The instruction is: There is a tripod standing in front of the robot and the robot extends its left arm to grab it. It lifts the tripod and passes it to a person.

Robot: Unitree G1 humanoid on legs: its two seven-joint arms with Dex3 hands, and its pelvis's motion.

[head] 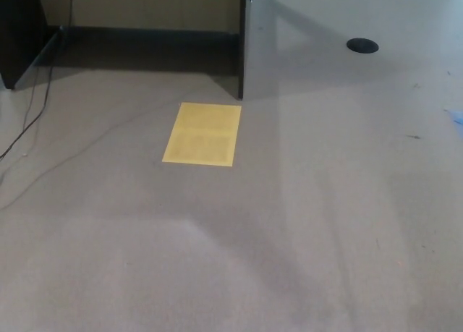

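No tripod shows in the head view, and neither of my hands is in the picture. What I see is grey carpet floor (289, 223) with a yellow rectangular sheet (202, 134) lying flat on it, a little left of centre.
A dark upright panel edge (241, 43) stands behind the yellow sheet, with a shadowed recess to its left. A thin cable (36, 108) runs down the left side over the floor. A black round disc (362, 45) lies at the upper right. A blue scrap (456, 116) touches the right edge.
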